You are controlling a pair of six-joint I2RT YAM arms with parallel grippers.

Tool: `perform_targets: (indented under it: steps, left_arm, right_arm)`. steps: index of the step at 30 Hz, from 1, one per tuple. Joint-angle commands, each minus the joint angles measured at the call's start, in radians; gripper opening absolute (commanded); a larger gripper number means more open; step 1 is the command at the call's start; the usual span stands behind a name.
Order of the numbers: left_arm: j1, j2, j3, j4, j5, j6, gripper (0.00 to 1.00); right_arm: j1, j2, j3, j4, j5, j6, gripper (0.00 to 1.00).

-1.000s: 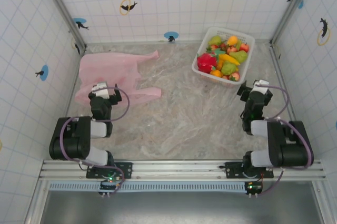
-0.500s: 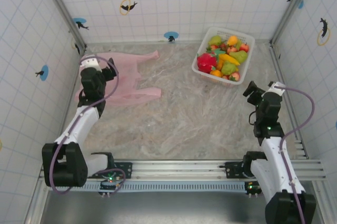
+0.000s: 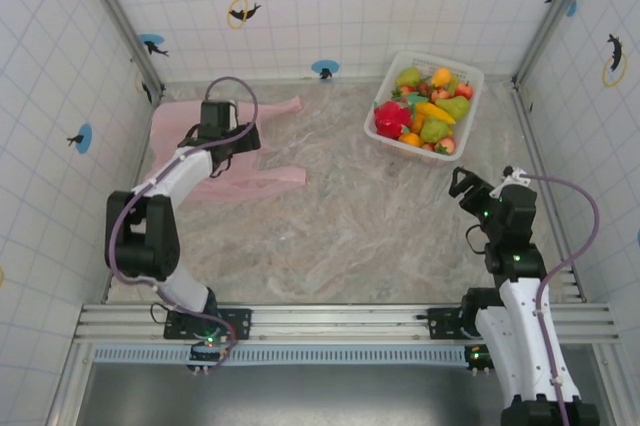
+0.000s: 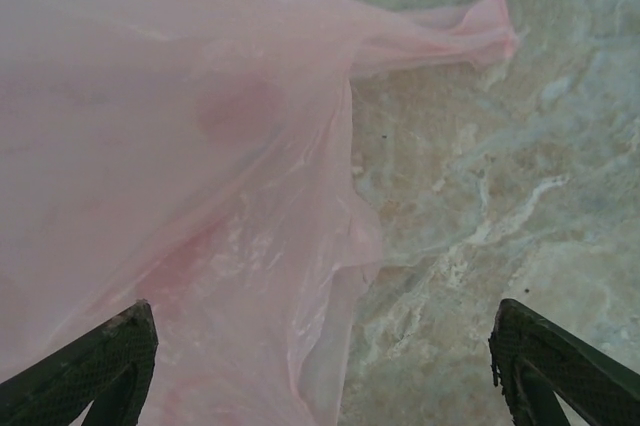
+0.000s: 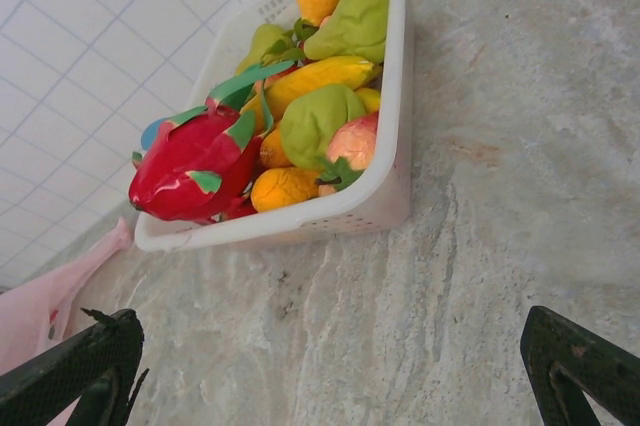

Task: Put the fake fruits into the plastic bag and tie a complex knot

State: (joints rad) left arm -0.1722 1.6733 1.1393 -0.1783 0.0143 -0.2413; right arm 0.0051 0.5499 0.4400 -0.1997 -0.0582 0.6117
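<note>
We judge the task to be at its very start: nothing is packed and nothing is tied. The thin translucent pink plastic bag (image 3: 190,141) lies flat and crumpled at the far left of the marbled tabletop (image 3: 350,236), its two handle strips trailing right, loose and unknotted. No bulge in it suggests a fruit inside. The small glossy fake fruits (image 3: 428,111) are all heaped in the white slatted plastic basket (image 3: 472,78) at the far right, well apart from the bag. In the right wrist view we make out a red dragon fruit (image 5: 190,171), green pears (image 5: 322,121), a yellow banana (image 5: 318,76) and oranges (image 5: 285,189) piled to the rim. The left gripper (image 3: 243,139) hangs over the bag's right side with its fingers spread wide, holding nothing; in its own view the bag (image 4: 180,146) lies just ahead of them, and we cannot tell whether they touch it. The right gripper (image 3: 463,184) sits near the basket, short of it, fingers wide apart and empty. Every fruit has yet to go in, and the knot comes after that.
</note>
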Motion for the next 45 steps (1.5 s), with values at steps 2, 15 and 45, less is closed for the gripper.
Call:
perform_targets:
  steps: [2, 15, 45]
  left_arm:
    - [-0.007, 0.126, 0.115, -0.103, -0.066, 0.024, 0.87]
    - [-0.007, 0.352, 0.293, -0.133, -0.024, 0.04, 0.75]
    - [-0.007, 0.401, 0.302, -0.125, -0.07, 0.064, 0.07]
  right_arm:
    - [0.028, -0.026, 0.01, -0.025, -0.002, 0.035, 1.0]
    - [0.055, -0.041, 0.02, -0.05, 0.046, 0.054, 1.0]
    - [0.06, 0.001, 0.037, -0.034, 0.048, 0.049, 1.0]
